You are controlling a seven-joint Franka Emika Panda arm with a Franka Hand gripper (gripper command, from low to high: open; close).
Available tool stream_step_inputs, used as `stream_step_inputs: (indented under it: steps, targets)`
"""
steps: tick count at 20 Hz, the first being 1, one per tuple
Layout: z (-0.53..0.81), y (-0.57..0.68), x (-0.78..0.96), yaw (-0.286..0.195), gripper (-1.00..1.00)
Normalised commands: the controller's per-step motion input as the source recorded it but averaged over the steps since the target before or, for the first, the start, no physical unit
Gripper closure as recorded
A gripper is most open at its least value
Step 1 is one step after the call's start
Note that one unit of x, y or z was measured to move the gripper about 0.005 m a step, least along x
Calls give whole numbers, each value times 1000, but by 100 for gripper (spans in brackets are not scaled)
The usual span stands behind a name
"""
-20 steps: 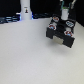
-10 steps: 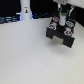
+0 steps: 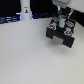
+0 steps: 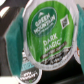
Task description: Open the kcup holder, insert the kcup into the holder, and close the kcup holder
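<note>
Gripper [image 3: 60, 19] hangs directly over the kcup holder [image 3: 62, 34], which sits near the far edge of the white table [image 3: 30, 57], toward the exterior view's right. The arm drops in from above, likely so the pod can go straight down into a round slot.

Wrist view: the kcup [image 4: 50, 34] fills the frame, its green printed lid face-on to the camera, teal finger pads [image 4: 19, 37] pressing its sides. Gripper is clenched on the kcup; held by the body, lid up, probably so the base enters first.

Parts of two pods show below in the wrist view, apparently already seated in the holder.

Whether the pod hangs clear of the holder or touches it is too blurred to tell.

A tall white post [image 3: 25, 10] stands at the far edge, well apart.
</note>
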Motion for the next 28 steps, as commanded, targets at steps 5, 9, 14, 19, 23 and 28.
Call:
stream_step_inputs:
  steps: [5, 9, 14, 19, 23, 28]
  targets:
    - [-282, 277, 127, 44, 100]
    - [-149, 139, 144, 32, 100]
    - [161, 123, 117, 32, -100]
    - [453, -1, 226, 40, -100]
    - [394, -274, 369, 52, -100]
    - [355, -446, 478, 71, -100]
